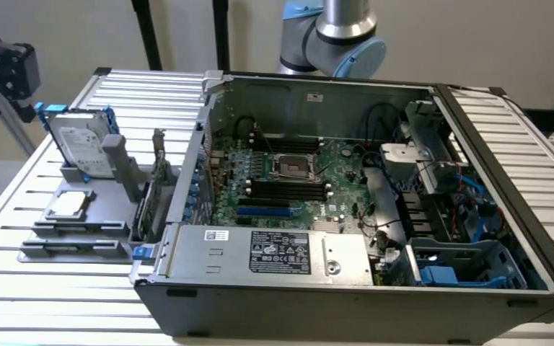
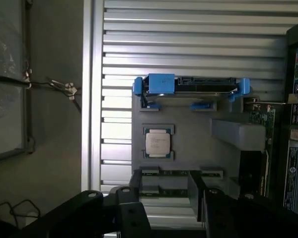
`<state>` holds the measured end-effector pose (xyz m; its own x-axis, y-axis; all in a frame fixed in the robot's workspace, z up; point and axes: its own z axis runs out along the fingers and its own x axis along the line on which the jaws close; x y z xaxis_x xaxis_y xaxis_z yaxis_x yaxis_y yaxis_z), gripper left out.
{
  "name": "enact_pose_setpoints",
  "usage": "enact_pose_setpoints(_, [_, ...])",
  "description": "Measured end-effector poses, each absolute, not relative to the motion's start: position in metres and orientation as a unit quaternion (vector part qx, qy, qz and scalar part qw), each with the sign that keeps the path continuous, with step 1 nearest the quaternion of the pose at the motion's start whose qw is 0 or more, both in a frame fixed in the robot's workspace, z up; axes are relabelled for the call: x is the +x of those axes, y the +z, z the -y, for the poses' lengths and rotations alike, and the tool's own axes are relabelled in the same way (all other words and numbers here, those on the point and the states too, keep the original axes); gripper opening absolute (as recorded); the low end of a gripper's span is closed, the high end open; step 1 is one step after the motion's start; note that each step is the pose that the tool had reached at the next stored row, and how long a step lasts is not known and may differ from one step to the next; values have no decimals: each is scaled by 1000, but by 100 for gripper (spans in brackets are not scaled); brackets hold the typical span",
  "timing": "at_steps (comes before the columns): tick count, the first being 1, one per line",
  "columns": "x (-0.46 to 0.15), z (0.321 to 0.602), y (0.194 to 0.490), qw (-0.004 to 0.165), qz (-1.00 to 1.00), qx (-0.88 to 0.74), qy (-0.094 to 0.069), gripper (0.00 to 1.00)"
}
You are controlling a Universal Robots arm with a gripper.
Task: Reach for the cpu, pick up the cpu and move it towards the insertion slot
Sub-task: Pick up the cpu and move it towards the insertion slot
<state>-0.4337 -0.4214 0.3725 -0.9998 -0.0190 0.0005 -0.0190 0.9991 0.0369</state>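
Above the grey fixture tray [image 2: 198, 148], the gripper [image 2: 166, 186] hangs wide and empty, short of the cpu [image 2: 158, 142] lying flat in its cradle near the hard drive [image 2: 188, 85]; light, stiff and likely fragile, it is best pinched by opposite edges.

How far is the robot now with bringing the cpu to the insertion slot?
Done: nothing yet. The cpu lies flat on its grey holder outside the computer case, untouched. In hand: the reach, as the gripper hangs over the holder, apart from the cpu. Left: the pickup and the carry. The insertion slot on the green board shows a dark centre with no chip in it.
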Motion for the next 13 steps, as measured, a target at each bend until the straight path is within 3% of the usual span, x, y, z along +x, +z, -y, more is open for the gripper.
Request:
enact_pose_setpoints(1, [-434, 421, 372, 1, 1000, 9, -18, 53])
enact_pose_setpoints(3, [-434, 421, 369, 0, 1000, 9, -18, 65])
enact_pose_setpoints(6, [-434, 421, 364, 1, 1000, 9, -18, 70])
enact_pose_setpoints(8, [-434, 421, 361, 0, 1000, 9, -18, 82])
enact_pose_setpoints(13, [-434, 421, 352, 1, 1000, 9, -18, 82])
